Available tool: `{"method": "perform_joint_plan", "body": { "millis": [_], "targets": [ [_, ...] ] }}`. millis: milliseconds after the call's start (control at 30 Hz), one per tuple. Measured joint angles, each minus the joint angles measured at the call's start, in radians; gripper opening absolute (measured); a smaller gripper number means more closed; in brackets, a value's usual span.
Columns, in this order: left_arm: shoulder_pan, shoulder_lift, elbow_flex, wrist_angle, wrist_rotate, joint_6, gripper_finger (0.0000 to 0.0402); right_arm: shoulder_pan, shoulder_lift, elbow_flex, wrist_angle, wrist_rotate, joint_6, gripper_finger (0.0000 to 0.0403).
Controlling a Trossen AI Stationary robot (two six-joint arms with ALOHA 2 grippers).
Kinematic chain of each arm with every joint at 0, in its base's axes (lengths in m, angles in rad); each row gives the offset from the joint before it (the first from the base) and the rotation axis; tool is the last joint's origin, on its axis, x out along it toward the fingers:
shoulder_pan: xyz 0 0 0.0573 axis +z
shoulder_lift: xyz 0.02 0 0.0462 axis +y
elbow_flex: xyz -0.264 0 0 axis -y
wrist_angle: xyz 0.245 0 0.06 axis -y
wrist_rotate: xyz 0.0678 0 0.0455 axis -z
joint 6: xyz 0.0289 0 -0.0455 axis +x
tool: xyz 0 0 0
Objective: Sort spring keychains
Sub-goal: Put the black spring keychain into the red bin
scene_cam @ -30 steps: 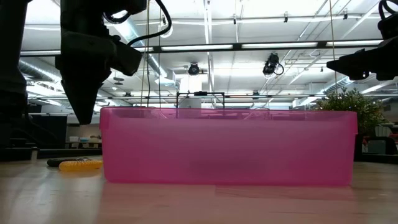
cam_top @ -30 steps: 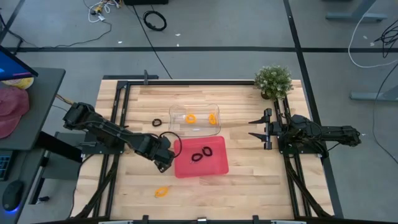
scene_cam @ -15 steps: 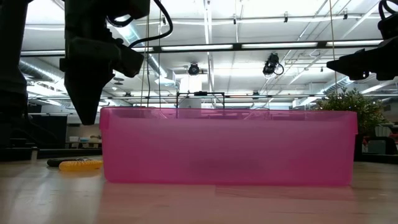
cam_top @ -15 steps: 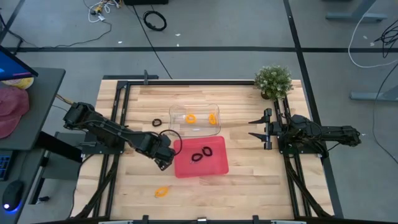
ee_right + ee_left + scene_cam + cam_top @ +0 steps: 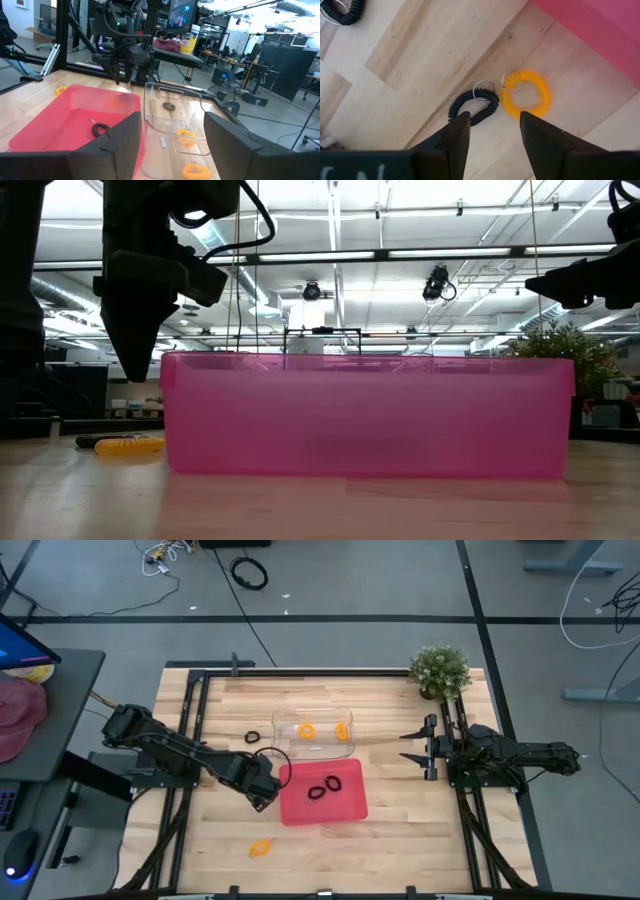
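On the spring keychains (image 5: 525, 97), nothing legible.

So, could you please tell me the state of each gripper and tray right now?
left gripper: jaws open, empty, over loose black keychain and orange keychain.
right gripper: jaws open, empty, table's right side.
red tray: two black keychains inside.
clear tray: two orange keychains inside.

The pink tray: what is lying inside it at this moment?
Inside the pink tray, the high view shows two black spring keychains close together. The right wrist view shows only one of them. No orange keychain is visible there. From the low view its wall hides the contents.
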Motion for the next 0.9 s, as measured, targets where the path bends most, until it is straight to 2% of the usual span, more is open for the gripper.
{"method": "perform_joint_plan", "body": {
  "millis": [300,567,900],
  "targets": [
    [0.009,-0.015,-0.001,-0.001,-0.016,0.009,0.0177,0.000,0.000,0.000,0.000,0.000,0.000,0.0222],
    [0.028,-0.074,-0.098,0.013,0.002,0.002,0.0177,0.000,0.000,0.000,0.000,0.000,0.000,0.0222],
    [0.039,-0.076,-0.099,0.022,0.001,0.022,0.0177,0.000,0.000,0.000,0.000,0.000,0.000,0.0222]
  ]
}}
